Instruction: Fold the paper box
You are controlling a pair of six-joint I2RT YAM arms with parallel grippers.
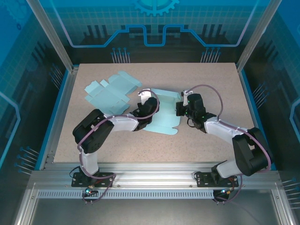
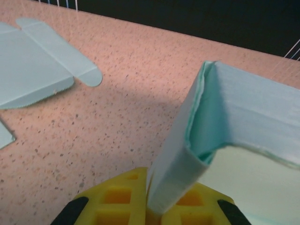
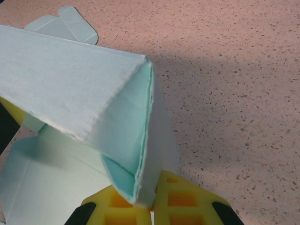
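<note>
Currently the paper box (image 1: 161, 123) lies part-formed at the middle of the table (image 1: 220, 84), its raised rear wall running left to right between the claws. The left gripper (image 1: 151, 106) is clenched on that wall's left corner and the right gripper (image 1: 181, 108) on its right corner, equally near. The flat base panel extends toward the robot's side.

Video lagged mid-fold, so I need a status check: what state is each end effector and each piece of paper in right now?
paper box: partly folded, one wall raised with its corners turned in, not yet closed.
second box blank: flat, unfolded, apart from both arms.
left end effector: shut on the paper box's raised wall.
right end effector: shut on the paper box at the opposite corner.
</note>
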